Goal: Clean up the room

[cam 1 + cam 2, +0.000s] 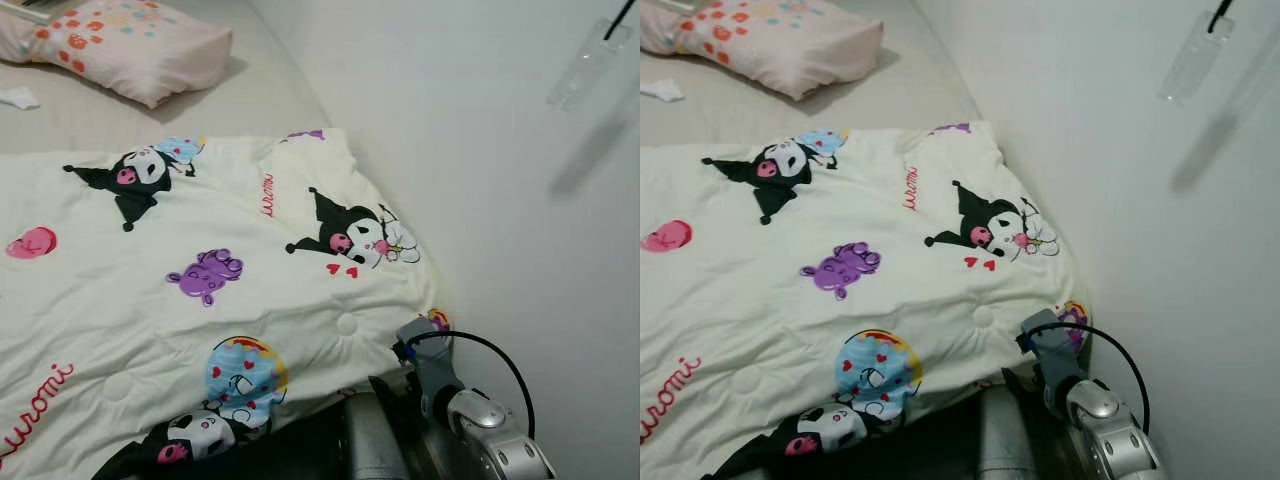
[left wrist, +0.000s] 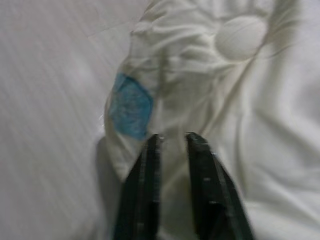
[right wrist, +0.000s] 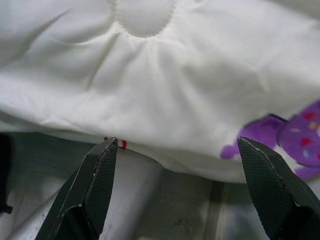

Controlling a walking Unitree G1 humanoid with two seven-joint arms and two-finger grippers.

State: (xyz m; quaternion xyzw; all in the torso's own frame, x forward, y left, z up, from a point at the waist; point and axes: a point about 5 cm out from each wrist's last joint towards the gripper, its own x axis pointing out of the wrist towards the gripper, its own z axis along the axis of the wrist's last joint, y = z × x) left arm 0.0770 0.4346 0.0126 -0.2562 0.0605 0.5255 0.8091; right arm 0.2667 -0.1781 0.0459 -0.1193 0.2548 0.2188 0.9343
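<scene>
A cream quilt (image 1: 130,300) printed with black, purple and blue cartoon figures lies spread over the bed. My right arm (image 1: 470,415) reaches in at the quilt's near right corner, beside the wall. In the right wrist view my right gripper (image 3: 177,142) is open wide, just short of the quilt's lower edge (image 3: 165,100), with nothing between the fingers. In the left wrist view my left gripper (image 2: 172,142) has its fingers close together on a bunched fold of the quilt (image 2: 200,75), next to a blue print patch (image 2: 131,107).
A pink flowered pillow (image 1: 130,40) lies at the head of the bed on the beige sheet (image 1: 90,125), with a small white scrap (image 1: 18,97) beside it. A white wall (image 1: 480,150) runs along the right. A clear plastic piece (image 1: 590,65) hangs there.
</scene>
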